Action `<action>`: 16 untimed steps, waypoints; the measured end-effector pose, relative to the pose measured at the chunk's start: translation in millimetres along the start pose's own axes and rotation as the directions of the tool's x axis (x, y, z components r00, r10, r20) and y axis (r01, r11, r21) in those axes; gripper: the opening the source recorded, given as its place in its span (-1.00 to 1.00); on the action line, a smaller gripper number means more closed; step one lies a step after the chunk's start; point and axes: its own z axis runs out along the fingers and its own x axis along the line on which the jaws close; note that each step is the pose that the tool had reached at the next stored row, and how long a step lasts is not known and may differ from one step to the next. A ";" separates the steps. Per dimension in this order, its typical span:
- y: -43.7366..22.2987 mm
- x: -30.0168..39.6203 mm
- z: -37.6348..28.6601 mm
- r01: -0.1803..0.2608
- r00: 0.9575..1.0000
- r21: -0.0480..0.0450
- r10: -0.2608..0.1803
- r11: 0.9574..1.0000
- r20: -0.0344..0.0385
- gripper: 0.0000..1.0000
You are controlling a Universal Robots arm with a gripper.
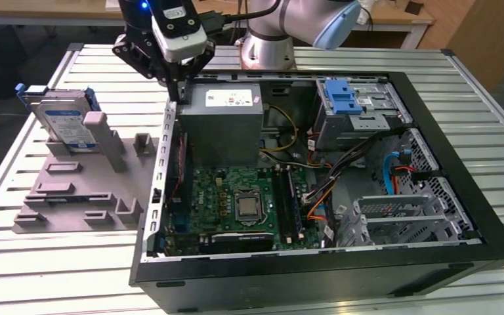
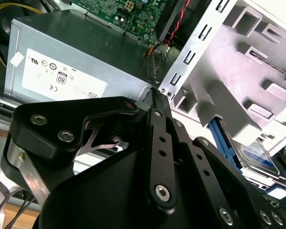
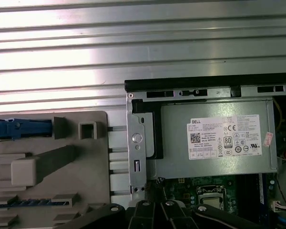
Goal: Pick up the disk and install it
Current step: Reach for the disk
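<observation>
The disk (image 1: 63, 121) stands on edge in a slot at the far end of the grey holder (image 1: 77, 190), on the exterior view's left; it is silver with a white-and-blue label and a blue caddy. Its blue edge (image 3: 20, 129) shows in the first wrist view, and part of it (image 2: 255, 153) shows behind a holder post in the second wrist view. My gripper (image 1: 175, 95) hangs over the far left corner of the open computer case (image 1: 322, 262), to the right of the disk and apart from it. Its fingers (image 2: 158, 124) meet at the tip, shut on nothing.
Inside the case lie a grey power supply box (image 1: 226, 125), a green motherboard (image 1: 234, 203), a drive bay with a blue latch (image 1: 348, 102) and a metal drive cage (image 1: 401, 213). The case and holder rest on a ribbed metal table (image 1: 24, 262).
</observation>
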 end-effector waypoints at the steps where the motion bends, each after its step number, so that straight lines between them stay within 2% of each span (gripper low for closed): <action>1: 0.0 0.4 0.0 0.000 1.000 0.000 0.000 1.000 0.000 -0.79; 8: -0.1 1.1 0.0 0.000 1.000 0.000 0.000 1.000 0.000 -0.79; 16: -0.5 6.2 -0.1 0.000 1.000 0.000 0.000 1.000 0.000 -0.79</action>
